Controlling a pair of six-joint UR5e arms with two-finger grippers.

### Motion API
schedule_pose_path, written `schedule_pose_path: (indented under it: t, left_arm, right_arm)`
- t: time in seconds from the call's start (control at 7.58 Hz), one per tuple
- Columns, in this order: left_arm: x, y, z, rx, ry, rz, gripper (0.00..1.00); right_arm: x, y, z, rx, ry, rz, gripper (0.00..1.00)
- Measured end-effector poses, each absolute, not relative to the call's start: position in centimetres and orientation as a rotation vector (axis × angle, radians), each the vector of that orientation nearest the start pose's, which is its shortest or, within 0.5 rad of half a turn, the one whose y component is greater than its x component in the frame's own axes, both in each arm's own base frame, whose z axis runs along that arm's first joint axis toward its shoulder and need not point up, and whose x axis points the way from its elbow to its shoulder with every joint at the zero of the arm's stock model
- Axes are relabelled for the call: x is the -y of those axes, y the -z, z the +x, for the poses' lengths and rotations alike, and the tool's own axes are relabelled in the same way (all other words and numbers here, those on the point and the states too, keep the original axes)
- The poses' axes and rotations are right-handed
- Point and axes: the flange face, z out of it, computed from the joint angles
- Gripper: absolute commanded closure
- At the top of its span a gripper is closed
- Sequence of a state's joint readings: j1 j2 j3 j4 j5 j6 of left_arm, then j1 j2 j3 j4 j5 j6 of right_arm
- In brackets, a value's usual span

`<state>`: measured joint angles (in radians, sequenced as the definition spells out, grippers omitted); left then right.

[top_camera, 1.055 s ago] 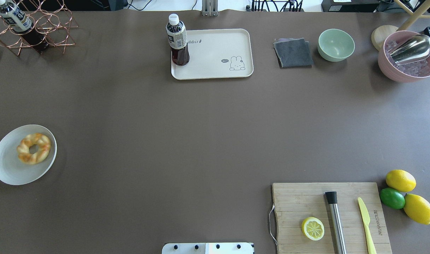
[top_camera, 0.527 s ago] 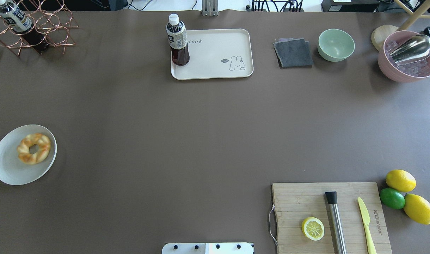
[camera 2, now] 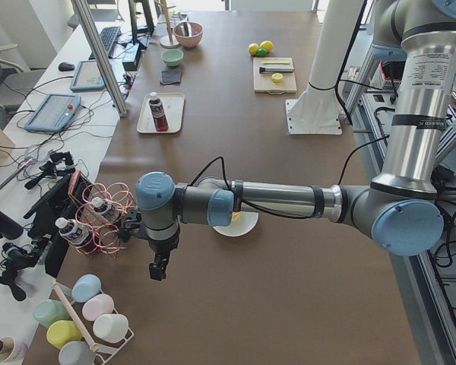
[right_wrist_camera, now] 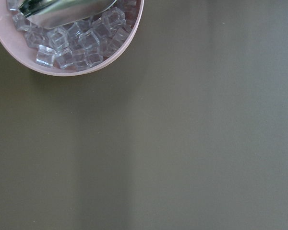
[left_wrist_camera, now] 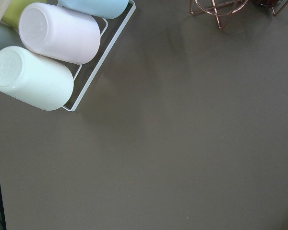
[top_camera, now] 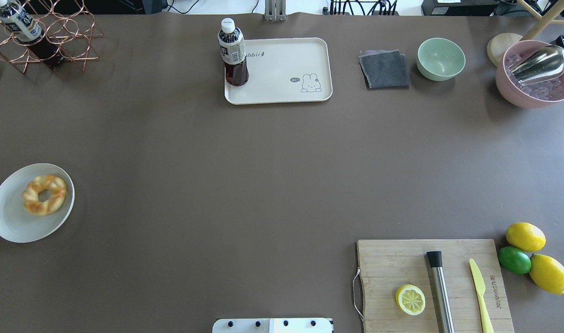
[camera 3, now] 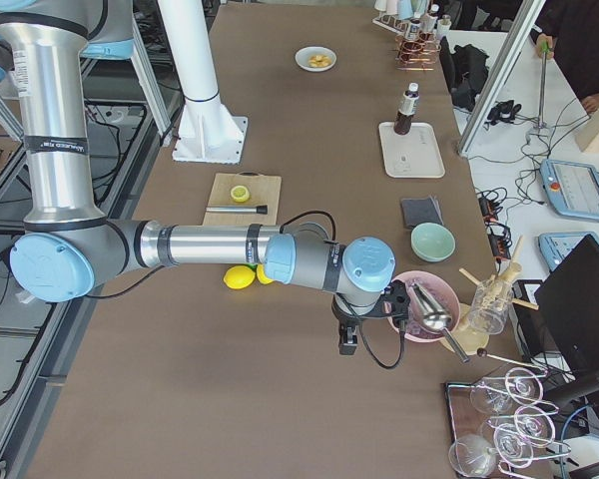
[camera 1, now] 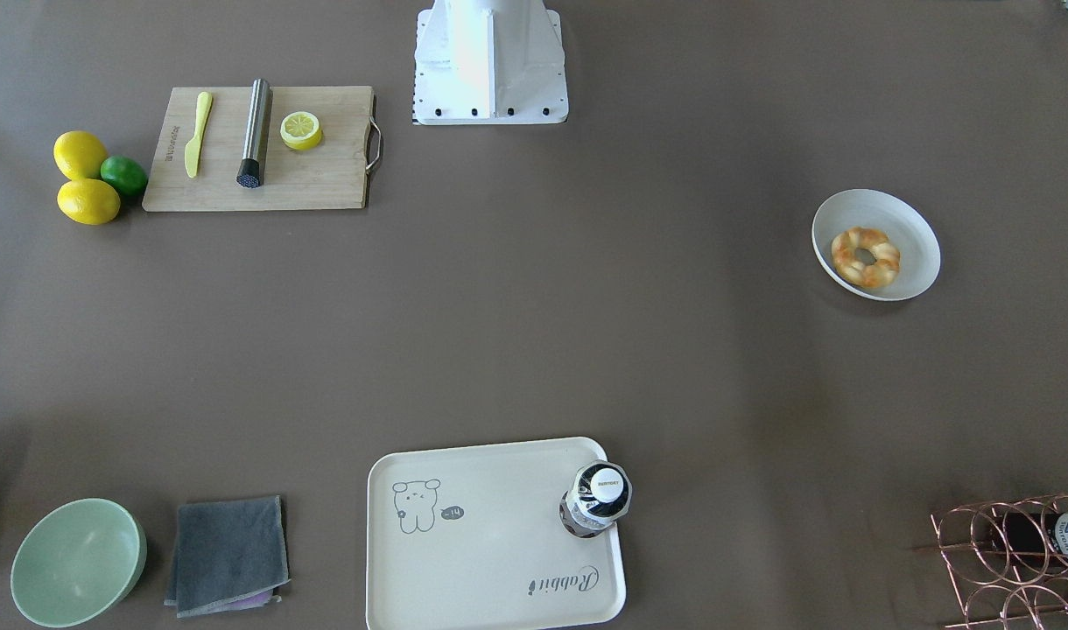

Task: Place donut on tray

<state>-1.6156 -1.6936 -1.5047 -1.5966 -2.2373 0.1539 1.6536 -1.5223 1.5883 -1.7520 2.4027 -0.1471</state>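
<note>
Well apart from the tray (top_camera: 282, 69), toward the robot's left and nearer its base, the donut (top_camera: 44, 194) lies flat on a white plate (top_camera: 14, 226), hole upward; nothing grips it; it looks light and soft, its glazed crust likely slick and apt to dent under a hard squeeze; the best hold, I judge, is across one side of the ring, one finger in the hole and one outside, closed gently. A bottle (top_camera: 233, 51) stands on the tray's end toward the robot's left; a landing toward the tray's other end seems safest. The left gripper (camera 2: 159, 268) hangs farther from the tray than the donut; the right gripper (camera 3: 347, 339) hangs well off on the tray's other side; whether either is open cannot be told.
</note>
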Motion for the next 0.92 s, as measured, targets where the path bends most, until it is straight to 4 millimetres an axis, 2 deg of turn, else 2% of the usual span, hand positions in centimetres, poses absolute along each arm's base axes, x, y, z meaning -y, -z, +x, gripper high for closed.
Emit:
schedule_pose_path:
  t: [0.4, 0.92]
  left_arm:
    - [55.5, -64.6, -9.1, -0.617, -0.137, 0.121, 0.02]
    - [56.1, -63.9, -9.0, -0.618, -0.14, 0.136, 0.02]
  right_arm:
    - [50.0, -63.8, 10.1, 0.837, 0.012, -0.012, 0.0]
    - [50.2, -63.5, 10.2, 0.836, 0.009, -0.008, 0.0]
